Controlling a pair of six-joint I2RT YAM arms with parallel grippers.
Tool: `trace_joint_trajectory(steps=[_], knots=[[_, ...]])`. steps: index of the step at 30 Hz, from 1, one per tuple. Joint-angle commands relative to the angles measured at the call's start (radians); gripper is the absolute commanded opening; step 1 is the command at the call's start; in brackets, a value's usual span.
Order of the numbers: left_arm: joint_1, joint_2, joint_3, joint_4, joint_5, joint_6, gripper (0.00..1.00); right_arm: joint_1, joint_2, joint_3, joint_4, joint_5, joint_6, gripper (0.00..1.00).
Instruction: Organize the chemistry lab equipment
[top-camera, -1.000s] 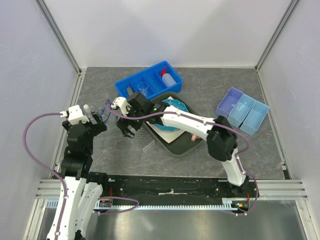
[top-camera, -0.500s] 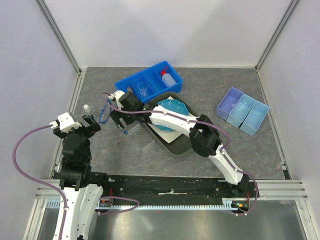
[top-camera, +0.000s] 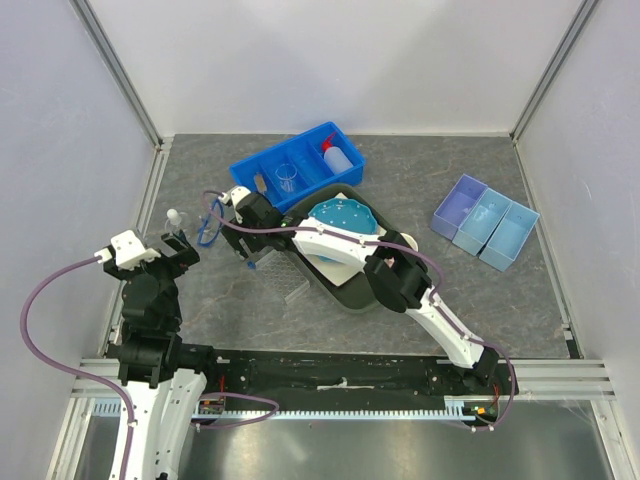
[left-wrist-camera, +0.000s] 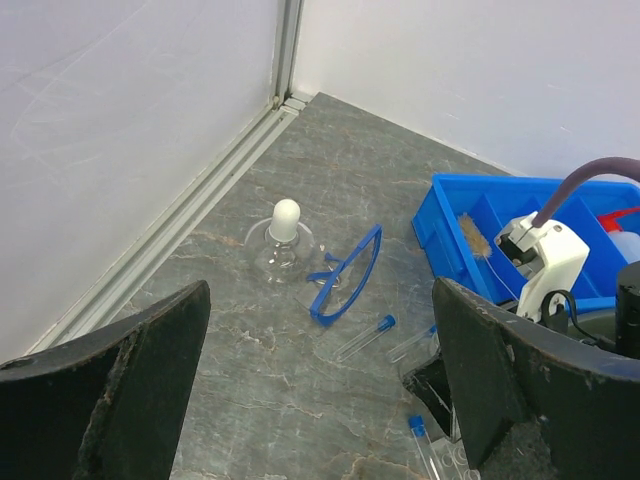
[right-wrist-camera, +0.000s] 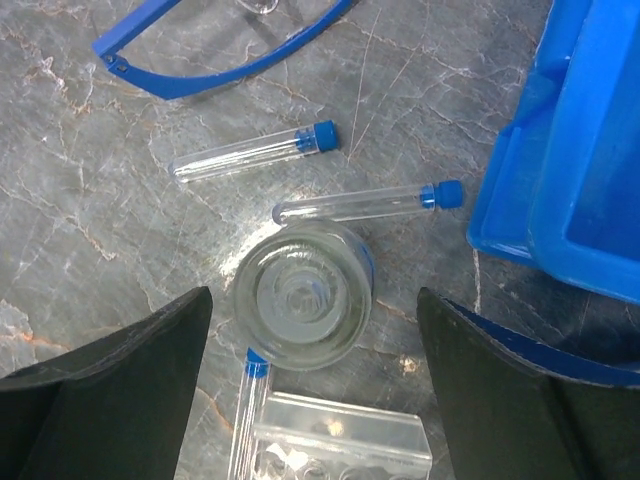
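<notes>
My right gripper (right-wrist-camera: 314, 310) is open, its fingers on either side of a clear beaker (right-wrist-camera: 303, 296) standing upright on the table, not touching it. Three blue-capped vials lie around it: one (right-wrist-camera: 250, 153), a second (right-wrist-camera: 365, 203) and a third (right-wrist-camera: 243, 405) beside a clear rack (right-wrist-camera: 340, 442). My left gripper (left-wrist-camera: 320, 335) is open and empty, held above the table. Ahead of it are a white-capped bottle (left-wrist-camera: 283, 243), blue goggles (left-wrist-camera: 350, 275) and a vial (left-wrist-camera: 365, 338). The blue bin (top-camera: 297, 165) holds the white squeeze bottle (top-camera: 340, 156), a beaker and a small brush (left-wrist-camera: 470, 235).
A black tray (top-camera: 350, 292) with the blue dotted plate (top-camera: 340, 220) lies right of the rack. Three small blue and purple bins (top-camera: 485, 222) stand at the right. The left wall rail (left-wrist-camera: 190, 215) runs close to the bottle. The right arm (top-camera: 330, 238) stretches across the tray.
My right gripper has come down over the beaker and vials. My left gripper has risen a little.
</notes>
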Motion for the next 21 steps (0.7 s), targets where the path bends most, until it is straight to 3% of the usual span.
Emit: trace_joint_trajectory(steps=[1,8,16,21], knots=[[0.005,-0.007,-0.006,0.058,-0.001,0.009,0.98,0.002,0.025,0.057,0.060,0.028,-0.006,0.89],[0.005,-0.007,-0.004,0.058,0.013,0.014,0.98,0.005,0.034,0.052,0.082,0.033,-0.023,0.76],[0.005,-0.007,-0.004,0.058,0.017,0.015,0.98,0.005,0.048,0.051,0.085,0.039,-0.035,0.75],[0.005,-0.004,-0.004,0.058,0.017,0.015,0.98,0.003,0.043,0.046,0.089,0.034,-0.046,0.63]])
